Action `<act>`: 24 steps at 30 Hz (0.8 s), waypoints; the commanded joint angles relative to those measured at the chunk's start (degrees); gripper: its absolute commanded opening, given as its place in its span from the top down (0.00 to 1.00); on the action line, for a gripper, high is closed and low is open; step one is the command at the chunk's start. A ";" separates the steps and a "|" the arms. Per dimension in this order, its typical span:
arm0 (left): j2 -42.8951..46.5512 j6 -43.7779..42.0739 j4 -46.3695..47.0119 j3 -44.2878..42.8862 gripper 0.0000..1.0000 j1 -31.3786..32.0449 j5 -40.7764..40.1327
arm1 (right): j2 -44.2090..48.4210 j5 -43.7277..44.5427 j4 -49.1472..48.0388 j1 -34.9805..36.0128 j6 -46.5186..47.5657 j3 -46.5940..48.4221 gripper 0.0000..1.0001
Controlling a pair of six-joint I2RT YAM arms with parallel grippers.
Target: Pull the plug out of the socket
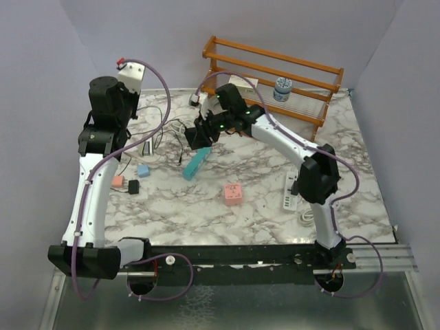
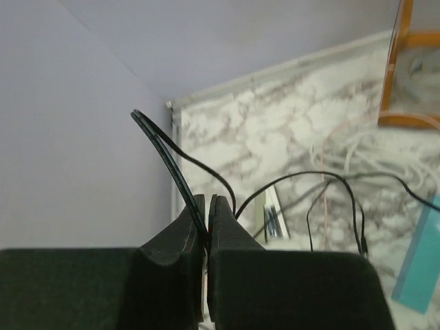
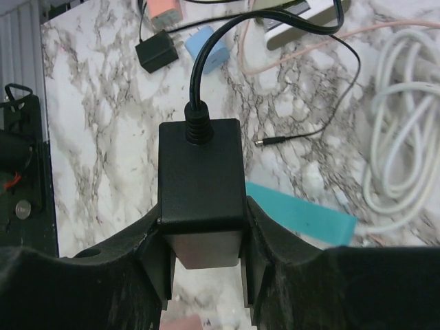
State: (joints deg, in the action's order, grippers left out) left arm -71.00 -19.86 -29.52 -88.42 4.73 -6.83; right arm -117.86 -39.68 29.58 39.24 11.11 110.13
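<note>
My right gripper [image 1: 200, 137] [image 3: 201, 221] is shut on a black plug adapter [image 3: 199, 175] and holds it above the marble table, with no socket attached to it. Its black cable [image 3: 206, 51] runs off toward the far left. My left gripper [image 1: 132, 110] [image 2: 207, 201] is raised at the back left, shut on a thin black cable [image 2: 165, 155]. A pink socket cube [image 1: 232, 193] lies in the middle of the table, apart from the plug. A white power strip [image 1: 290, 191] lies to the right.
A teal strip [image 1: 196, 163] [image 3: 302, 214] lies below the right gripper. A blue cube [image 1: 144, 170], a salmon cube [image 1: 117, 181] and a small black adapter [image 1: 133, 186] lie at the left. Coiled white cable [image 3: 405, 130] lies nearby. A wooden rack [image 1: 275, 75] stands at the back right.
</note>
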 commanded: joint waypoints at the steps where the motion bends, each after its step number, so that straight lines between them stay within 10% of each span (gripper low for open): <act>1: 3.99 1.68 -2.99 11.46 1.00 -3.71 3.15 | -10.15 -2.03 -0.05 2.90 -6.25 9.61 0.95; 12: 10.88 -0.85 -3.09 31.01 1.00 -8.60 10.45 | -30.18 -0.03 -0.54 7.16 -7.97 26.52 0.85; 24: 8.87 -3.18 -1.54 38.41 0.94 -8.54 13.33 | -34.38 7.35 1.54 8.12 -4.56 30.87 0.48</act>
State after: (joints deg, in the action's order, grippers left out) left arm -61.56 -22.20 -32.69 -50.76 -3.68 4.25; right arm -153.23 -36.95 30.09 46.85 4.69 138.67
